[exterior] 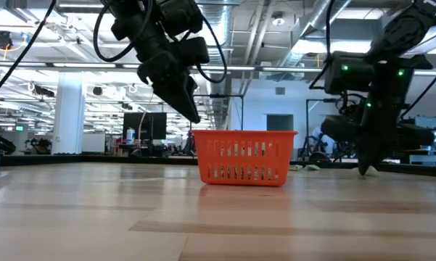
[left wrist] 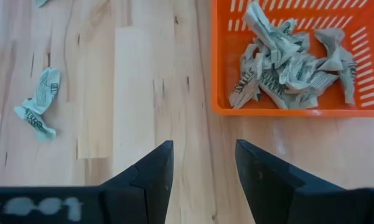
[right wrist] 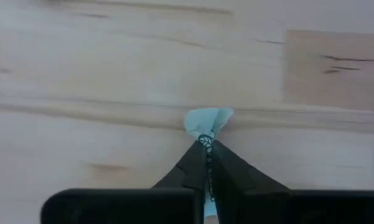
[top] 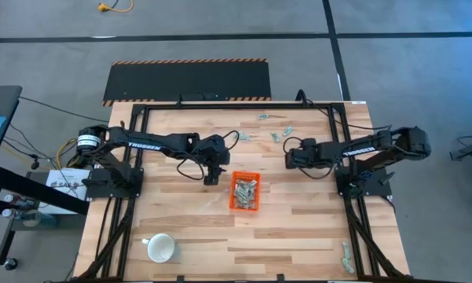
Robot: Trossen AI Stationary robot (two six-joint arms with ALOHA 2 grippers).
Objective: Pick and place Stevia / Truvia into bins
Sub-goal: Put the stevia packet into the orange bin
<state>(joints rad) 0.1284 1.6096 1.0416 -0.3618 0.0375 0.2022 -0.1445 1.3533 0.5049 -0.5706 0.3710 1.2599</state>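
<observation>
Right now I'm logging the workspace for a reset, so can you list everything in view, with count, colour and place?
orange bin: one, bright orange, table centre, holding a heap of crumpled sachets.
sachet in the right fingers: one, pale green, pinched down on the wood.
loose sachets: several, pale green and white, far side of the table; a few more at the near right corner.
white mug: one, near left of the table.
black mat: one, on the floor beyond the table.
left gripper: open, beside the bin.
right gripper: shut on a sachet.

Grey floor (top: pixel 408 71) with dark seams, black hazard-striped mat (top: pixel 188 80) behind the table; open ceiling, ducts (exterior: pixel 326 18), strip lights, white column (exterior: pixel 69 116).
</observation>
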